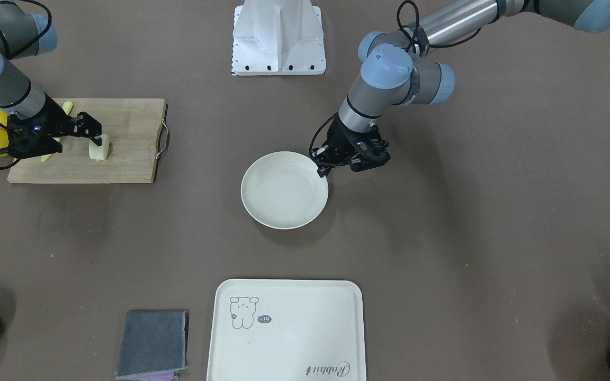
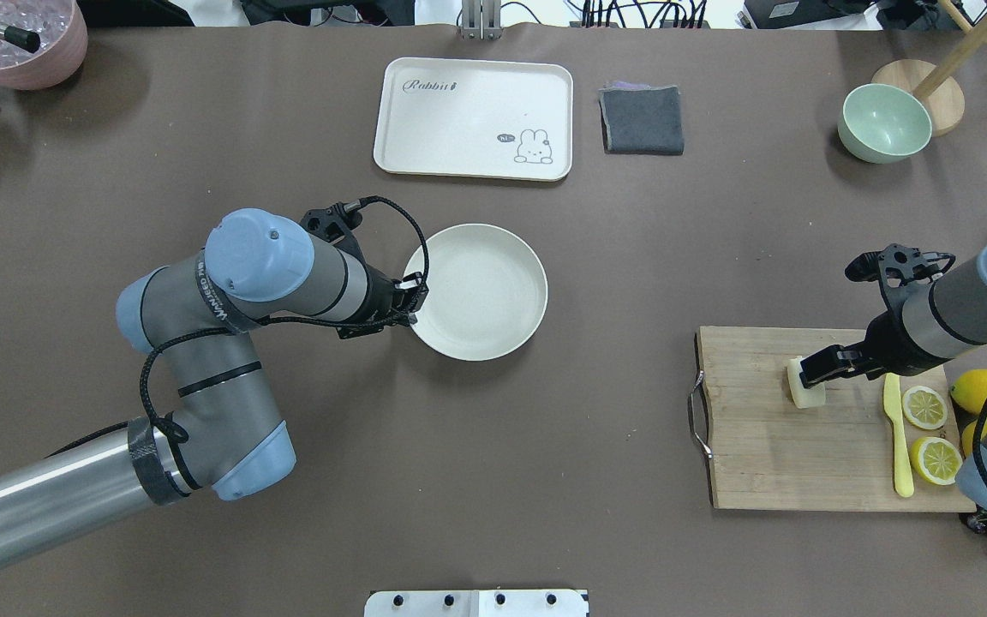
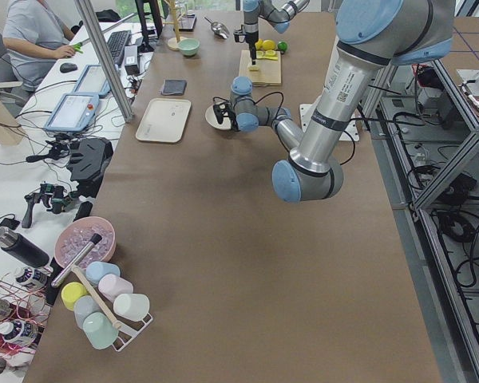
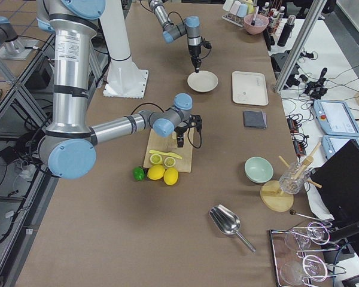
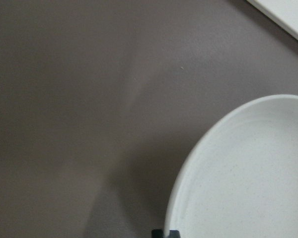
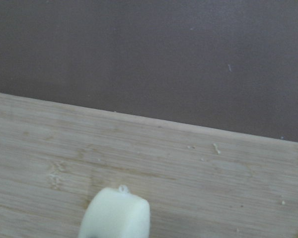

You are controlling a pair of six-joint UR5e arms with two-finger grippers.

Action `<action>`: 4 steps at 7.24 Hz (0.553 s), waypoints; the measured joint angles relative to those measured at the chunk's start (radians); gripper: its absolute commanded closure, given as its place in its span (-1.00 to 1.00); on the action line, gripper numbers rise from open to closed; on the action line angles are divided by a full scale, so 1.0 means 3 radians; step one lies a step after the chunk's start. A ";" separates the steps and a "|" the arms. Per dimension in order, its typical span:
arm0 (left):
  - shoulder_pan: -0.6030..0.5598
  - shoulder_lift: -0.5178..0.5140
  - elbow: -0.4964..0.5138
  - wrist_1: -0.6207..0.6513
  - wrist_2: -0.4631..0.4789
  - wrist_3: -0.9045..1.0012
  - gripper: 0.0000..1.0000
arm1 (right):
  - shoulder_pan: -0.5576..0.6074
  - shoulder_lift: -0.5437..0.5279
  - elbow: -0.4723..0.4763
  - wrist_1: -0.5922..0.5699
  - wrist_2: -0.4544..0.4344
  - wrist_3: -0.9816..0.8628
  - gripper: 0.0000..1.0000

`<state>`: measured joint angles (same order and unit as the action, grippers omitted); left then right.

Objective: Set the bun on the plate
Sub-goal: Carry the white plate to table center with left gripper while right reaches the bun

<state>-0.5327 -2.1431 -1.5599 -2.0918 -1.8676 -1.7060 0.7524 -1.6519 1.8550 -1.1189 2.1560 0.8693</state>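
The bun (image 2: 804,386) is a pale cream lump on the left part of the wooden cutting board (image 2: 768,454). My right gripper (image 2: 812,370) reaches in from the right and is open above the bun (image 1: 99,149). The right wrist view shows the bun (image 6: 116,214) at its bottom edge, on the board. The round off-white plate (image 2: 481,291) lies empty at the table's middle. My left gripper (image 2: 413,296) is shut on the plate's left rim. In the left wrist view its fingertips (image 5: 159,232) straddle the rim of the plate (image 5: 248,178).
On the board's right lie a yellow knife (image 2: 896,428) and two lemon slices (image 2: 924,407), with whole lemons (image 2: 978,390) beyond. A cream tray (image 2: 474,117), a grey cloth (image 2: 642,119), a green bowl (image 2: 884,122) and a pink bowl (image 2: 22,47) stand along the far side.
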 measured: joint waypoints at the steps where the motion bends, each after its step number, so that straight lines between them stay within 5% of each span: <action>1: 0.0017 -0.0013 0.0023 -0.0001 0.0022 -0.0006 1.00 | -0.0031 0.0034 0.0021 0.0000 -0.0014 0.0053 -0.98; 4: 0.0033 -0.0024 0.0032 -0.0002 0.0039 -0.0014 1.00 | 0.0053 0.0063 0.0073 -0.0011 -0.0011 0.0045 -0.98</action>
<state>-0.5229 -2.1503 -1.5504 -2.0923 -1.8560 -1.7103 0.7683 -1.6329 1.8770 -1.1221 2.1527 0.8828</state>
